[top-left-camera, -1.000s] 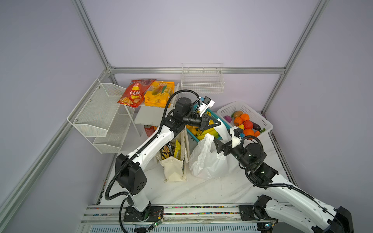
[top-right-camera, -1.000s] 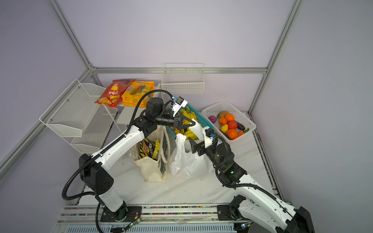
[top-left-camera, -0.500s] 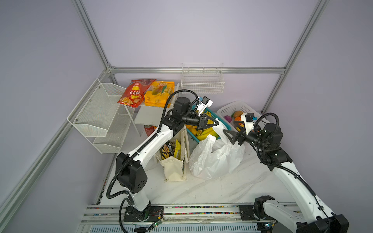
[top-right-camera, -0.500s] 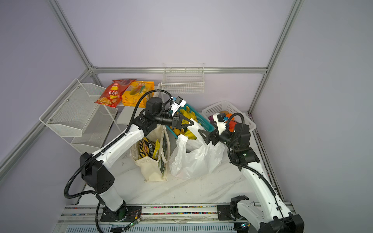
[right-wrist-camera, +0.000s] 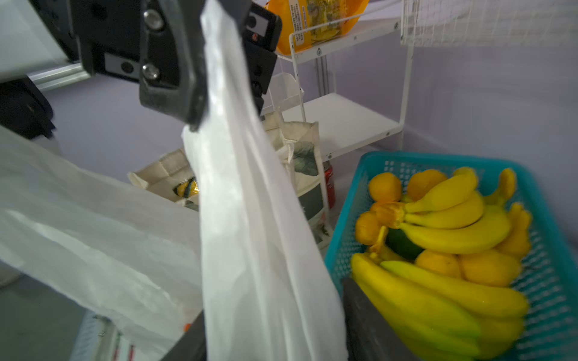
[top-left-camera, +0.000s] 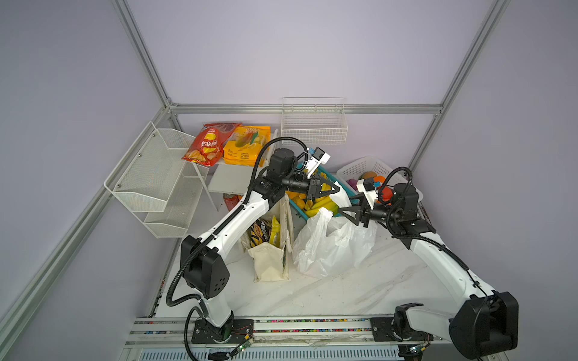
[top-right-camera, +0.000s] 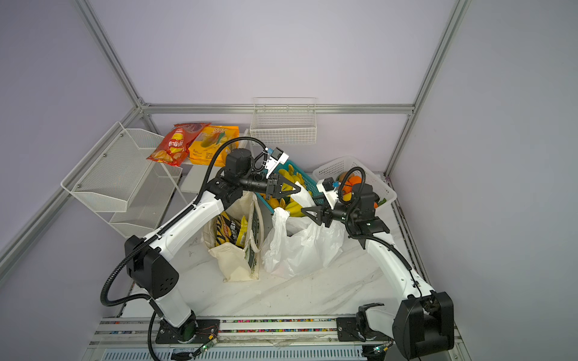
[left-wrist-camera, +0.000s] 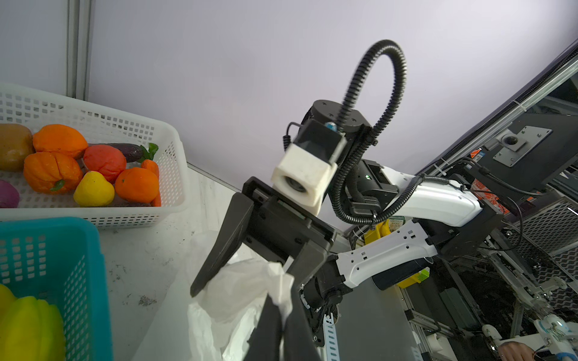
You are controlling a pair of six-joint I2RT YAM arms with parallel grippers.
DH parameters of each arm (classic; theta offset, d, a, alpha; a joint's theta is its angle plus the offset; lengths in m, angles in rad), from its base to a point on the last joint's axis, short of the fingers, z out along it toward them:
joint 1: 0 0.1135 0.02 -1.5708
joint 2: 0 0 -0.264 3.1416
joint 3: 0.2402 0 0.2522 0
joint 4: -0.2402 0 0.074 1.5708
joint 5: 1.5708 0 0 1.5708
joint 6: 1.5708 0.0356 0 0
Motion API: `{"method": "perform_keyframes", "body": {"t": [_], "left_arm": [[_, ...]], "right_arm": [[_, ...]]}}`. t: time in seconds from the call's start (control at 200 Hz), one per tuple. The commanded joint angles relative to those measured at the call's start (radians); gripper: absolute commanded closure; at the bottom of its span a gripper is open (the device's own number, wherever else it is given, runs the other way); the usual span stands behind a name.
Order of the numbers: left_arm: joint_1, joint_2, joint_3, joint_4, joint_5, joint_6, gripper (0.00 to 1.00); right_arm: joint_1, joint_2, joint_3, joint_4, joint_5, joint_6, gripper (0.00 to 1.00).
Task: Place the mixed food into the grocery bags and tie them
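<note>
Handle strip of thin crinkly white plastic carrier bag point(top-left-camera: 328, 247) is pinched tight in L claw point(top-left-camera: 337, 189), held up just beside the teal plastic basket point(right-wrist-camera: 547, 281) w/ yellow bananas point(right-wrist-camera: 453, 231) in it. R claw point(top-left-camera: 345, 205) has jaws apart, same strip running btwn them, and I see no clamp yet. Bag body slumps on my white marbled bench point(top-left-camera: 344, 293), touching the cream canvas tote point(top-left-camera: 270, 259). Tote holds black chip bag w/ yellow zigzags point(top-left-camera: 258, 233) & small yellow snack packet point(top-left-camera: 274, 230).

It is a robot lab: plain purple walls point(top-left-camera: 297, 47), metal frame bars point(top-left-camera: 306, 108), and robot arms point(top-left-camera: 237, 218) bolted to a rail point(top-left-camera: 300, 326).
</note>
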Motion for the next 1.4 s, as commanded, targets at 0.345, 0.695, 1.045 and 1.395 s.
{"method": "perform_keyframes", "body": {"t": [0.345,0.695,1.045,1.395], "left_arm": [[0.132,-0.193,-0.019,0.064,-0.224,0.108,0.16],[0.227,-0.666,-0.723,0.412,-0.102,0.344,0.11],[0.085,-0.538,-0.661,0.276,-0.121,0.674,0.05],[0.048,-0.398,-0.627,0.455,-0.008,0.535,0.14]], "right_arm": [[-0.004,-0.054,-0.058,0.073,0.161,0.158,1.00],[-0.009,-0.091,-0.037,0.052,0.240,0.241,1.00],[-0.009,-0.111,-0.033,0.024,0.264,0.219,1.00],[-0.008,-0.108,-0.039,0.024,0.283,0.215,1.00]]}}
